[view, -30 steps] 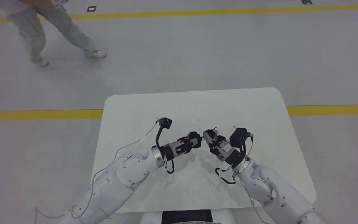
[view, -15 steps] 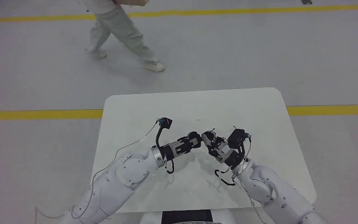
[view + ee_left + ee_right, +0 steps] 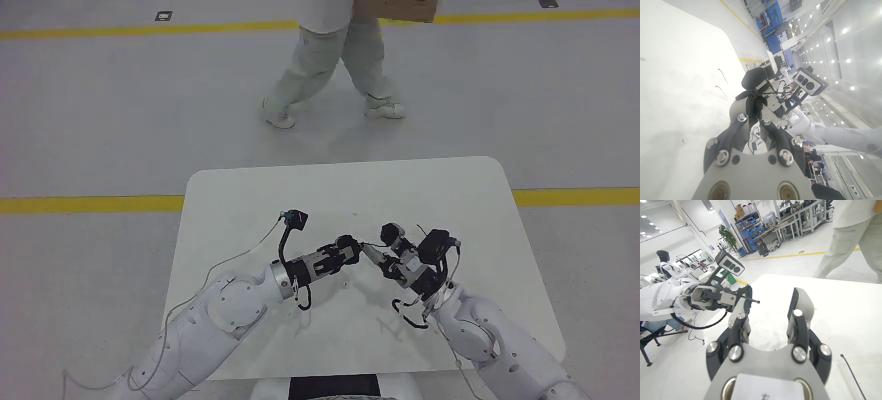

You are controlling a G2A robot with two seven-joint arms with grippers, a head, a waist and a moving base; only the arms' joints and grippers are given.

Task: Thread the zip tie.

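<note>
table (image 3: 250, 200): white, matt, smooth | zip tie (image 3: 753, 300): thin black plastic | fingers (image 3: 800, 304): ribbed black pads

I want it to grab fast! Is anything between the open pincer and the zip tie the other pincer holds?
Nothing visible is in the way. The left pincer pinches the zip tie, and its head pokes out right beside the open right pincer, above the table.

A thin black zip tie (image 3: 755, 301) — pinched in the left gripper (image 3: 747, 299), roughly level in the air; its small square head juts out free.
</note>
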